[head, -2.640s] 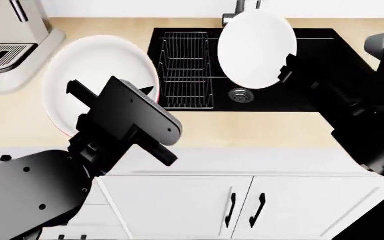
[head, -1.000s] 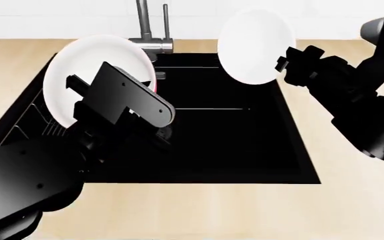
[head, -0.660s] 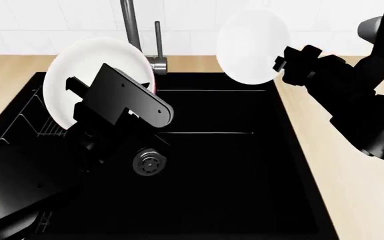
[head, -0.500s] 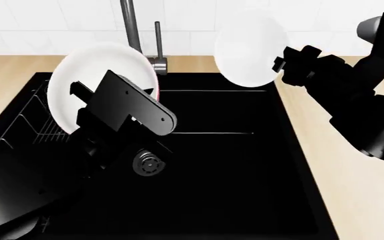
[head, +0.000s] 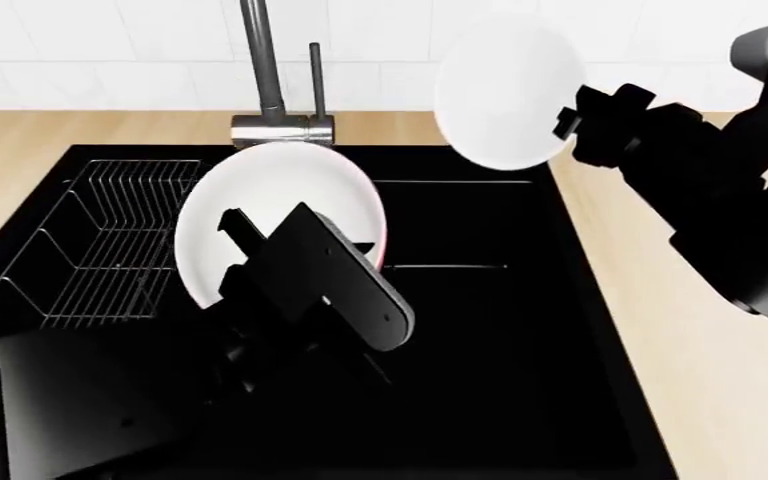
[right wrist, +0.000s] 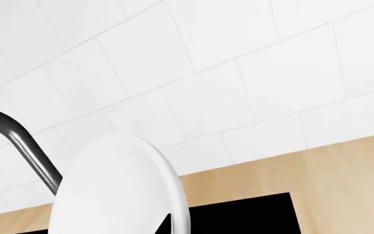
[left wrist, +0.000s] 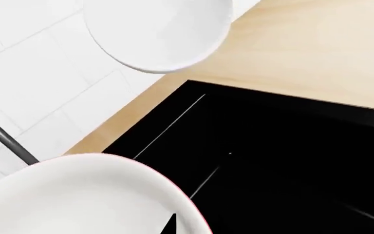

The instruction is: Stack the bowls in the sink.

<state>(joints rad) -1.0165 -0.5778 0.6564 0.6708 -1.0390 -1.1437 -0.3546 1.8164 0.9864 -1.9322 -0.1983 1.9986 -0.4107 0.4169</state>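
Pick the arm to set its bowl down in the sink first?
Left. Its red bowl hangs low over the sink; the right's white bowl sits high over the rear rim.

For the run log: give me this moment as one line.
phase: carry | left gripper: holds red bowl over sink | right gripper: holds white bowl above sink's back edge | bowls not yet stacked

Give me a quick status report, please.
Left gripper holds red bowl over sink. Right gripper holds white bowl aloft. Not stacked.
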